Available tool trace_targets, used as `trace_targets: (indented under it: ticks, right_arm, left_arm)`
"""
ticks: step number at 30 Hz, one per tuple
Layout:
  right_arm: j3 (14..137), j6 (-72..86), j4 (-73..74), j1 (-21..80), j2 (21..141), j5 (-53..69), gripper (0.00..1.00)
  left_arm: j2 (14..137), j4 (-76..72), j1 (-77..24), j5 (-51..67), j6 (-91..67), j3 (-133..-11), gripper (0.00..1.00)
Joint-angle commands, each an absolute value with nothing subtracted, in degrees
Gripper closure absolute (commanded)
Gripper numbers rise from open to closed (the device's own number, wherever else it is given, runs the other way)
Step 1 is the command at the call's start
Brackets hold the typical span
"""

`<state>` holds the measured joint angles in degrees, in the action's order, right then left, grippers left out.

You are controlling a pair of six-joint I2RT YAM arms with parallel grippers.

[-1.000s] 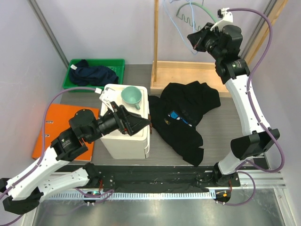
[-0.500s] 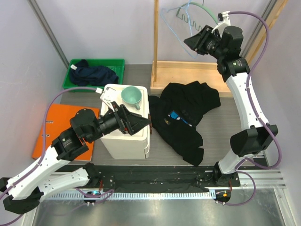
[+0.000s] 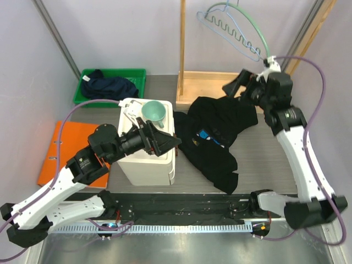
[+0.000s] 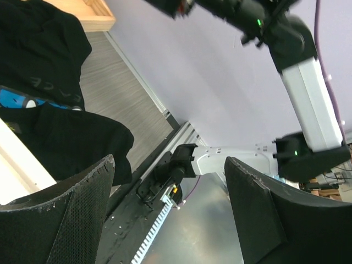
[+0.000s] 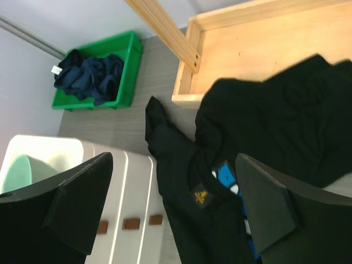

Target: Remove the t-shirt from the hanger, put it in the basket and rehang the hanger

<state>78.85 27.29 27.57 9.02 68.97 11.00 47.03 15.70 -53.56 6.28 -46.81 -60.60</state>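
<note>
My left end effector (image 3: 171,143) hangs over the right edge of the white box (image 3: 144,162), pointing towards the t-shirt (image 3: 214,137). Its fingers (image 4: 60,220) stand wide apart with nothing between them. Through the gap, its wrist view shows the near rail of the desk (image 3: 264,148), with one dark fold of the t-shirt off to the left.

My right end effector (image 3: 235,85) hovers above the far edge of the t-shirt, near the wooden base of the rack (image 3: 212,82). Its fingers (image 5: 77,203) are also spread and empty. Below them, the wrist view looks down on the black cloth and its blue print.

The t-shirt is off the hanger (image 3: 234,33). It lies crumpled on the desk, just right of the box. Its far part rests against the rack's base and one sleeve reaches towards the near edge. The hanger is bare and hangs high on the rack, well above and apart from the t-shirt.

A mint-green cup (image 3: 154,113) sits on top of the box. A green tray (image 3: 135,74) at the far left holds a dark blue cloth (image 3: 107,87). An orange folder (image 3: 58,154) lies flat to the left of the box, partly under my left arm.
</note>
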Motion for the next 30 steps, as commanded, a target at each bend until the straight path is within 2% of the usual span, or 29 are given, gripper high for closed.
trace_targets:
  ticks: [1,7,15,22,24,25,27,29,30]
  right_arm:
    - [65.9,27.9,28.4,10.1,59.4,9.0,0.01]
    - [45.1,34.1,21.8,11.3,52.5,13.5,0.01]
    - [38.1,42.2,20.6,13.4,60.0,6.3,0.02]
    - [32.7,48.2,10.6,18.7,67.9,5.8,0.03]
    - [33.2,48.2,9.7,20.3,69.9,6.4,0.11]
    - [33.4,47.6,9.2,20.7,70.1,6.8,0.26]
    - [33.4,47.5,9.1,21.4,70.0,6.9,0.34]
    - [33.8,46.7,10.2,21.7,68.9,7.4,0.49]
    - [34.0,46.6,10.9,21.7,68.4,7.8,0.64]
  left_arm:
    - [49.9,10.8,-53.6,9.8,-48.0,-61.5,0.2]
    - [54.3,6.0,-53.7,13.9,-50.8,-61.9,0.2]
    - [57.8,4.1,-55.0,15.4,-51.7,-62.6,0.2]
    - [58.8,4.0,-55.4,15.6,-51.4,-63.5,0.2]
    - [58.8,4.0,-55.5,15.6,-51.3,-63.5,0.2]
    - [58.7,4.0,-55.5,15.8,-51.3,-63.5,0.2]
    - [58.7,4.0,-55.5,15.9,-51.3,-63.5,0.2]
    - [58.8,4.0,-55.7,15.9,-51.2,-63.6,0.2]
    - [59.2,4.0,-55.8,16.2,-50.9,-63.8,0.2]
